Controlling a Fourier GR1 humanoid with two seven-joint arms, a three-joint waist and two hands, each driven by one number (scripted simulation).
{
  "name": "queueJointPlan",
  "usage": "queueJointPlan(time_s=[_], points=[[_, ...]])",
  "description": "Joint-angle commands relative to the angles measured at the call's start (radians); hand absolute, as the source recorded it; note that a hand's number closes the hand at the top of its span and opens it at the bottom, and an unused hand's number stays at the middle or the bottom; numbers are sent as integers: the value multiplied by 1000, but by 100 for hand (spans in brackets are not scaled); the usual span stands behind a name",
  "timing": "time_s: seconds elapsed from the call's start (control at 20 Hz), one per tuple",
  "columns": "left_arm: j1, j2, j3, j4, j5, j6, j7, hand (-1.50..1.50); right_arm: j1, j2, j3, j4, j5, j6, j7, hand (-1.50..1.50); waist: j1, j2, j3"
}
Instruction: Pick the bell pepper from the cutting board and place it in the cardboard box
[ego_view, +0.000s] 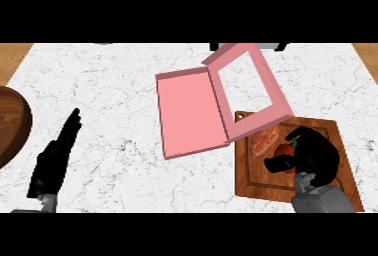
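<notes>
On the cutting board (255, 181) at lower right: right hand (316, 150) curled round the red bell pepper (283, 149). Open pink box (193, 114) sits just left, its edge overlapping the board's corner. Left hand (55, 155) lower left over the bench (111, 75), fingers straight, holding nothing.

Right hand (316, 150) curls round bell pepper (284, 149); left hand (53, 159) lies flat.

White marbled desk (96, 90). Pink box (193, 115) lies open mid-desk. Wooden board (255, 186) toward the near right corner, touching the box. Brown bowl (11, 125) at left edge.
</notes>
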Motion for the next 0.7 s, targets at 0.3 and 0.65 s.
queueJointPlan(time_s=[0.3,0.65], points=[[-63,-14,45,41,-8,-32,27,0,247,-82,243,-374,183,143,-11,150,-8,2,1],[-34,-56,26,14,-59,5,18,0,255,4,370,-659,307,200,38,150,-6,1,0]])
